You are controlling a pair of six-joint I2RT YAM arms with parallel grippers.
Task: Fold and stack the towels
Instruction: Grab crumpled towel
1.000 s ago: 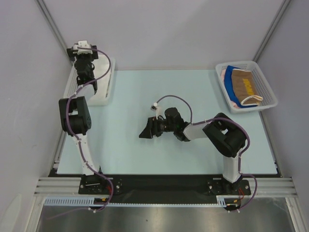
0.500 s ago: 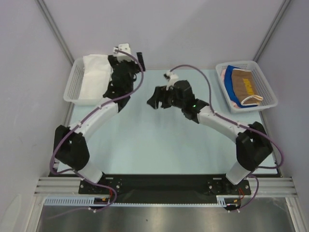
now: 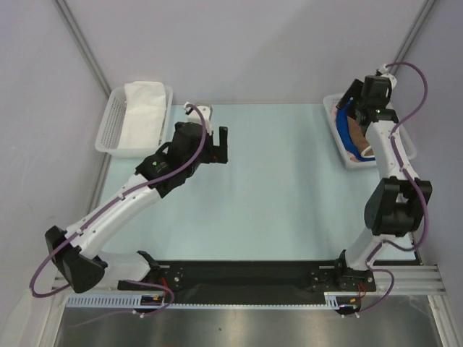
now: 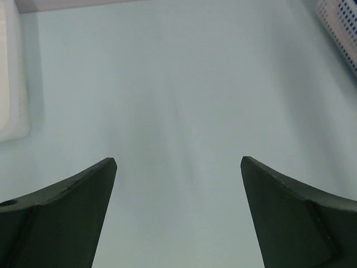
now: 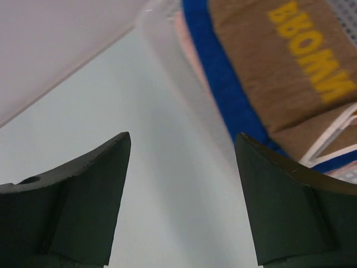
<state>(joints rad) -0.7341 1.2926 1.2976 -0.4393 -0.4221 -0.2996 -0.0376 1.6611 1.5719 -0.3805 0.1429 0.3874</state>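
Table [image 3: 275, 188]: a pale mint surface between grey walls. A white mesh basket stands at each far corner.

Left arm [image 3: 123, 199]: stretched from its base at the near left towards the far middle. Its wrist is over bare table, just beside the left basket.

Right arm [image 3: 394, 155]: raised and reaching to the far right corner, with its wrist above the right basket.

Left basket [image 3: 108, 134]: at the far left edge of the table, long side running front to back.

Right basket [image 3: 351, 163]: at the far right edge, mostly hidden by the right arm in the top view.

White towel [image 3: 141, 112]: plain white and softly creased. It lies lengthwise in the left basket and fills the side nearer the table's middle.

Brown towel [image 5: 290, 72]: tan-brown with bold yellow block letters. It lies on top of the pile in the right basket.

Blue towel [image 5: 223, 72]: strong royal blue. It shows as a curved band under the brown towel's edge, in the same basket.

Pink towel [image 5: 187, 44]: pale pink. Only a thin strip shows, between the blue towel and the basket wall.

Left gripper [image 4: 178, 164]: fingers wide apart, nothing between them, over bare table.

Right gripper [image 5: 183, 137]: fingers spread apart and holding nothing. It is poised at the basket's inner wall, and the brown and blue towels lie just beyond one fingertip.
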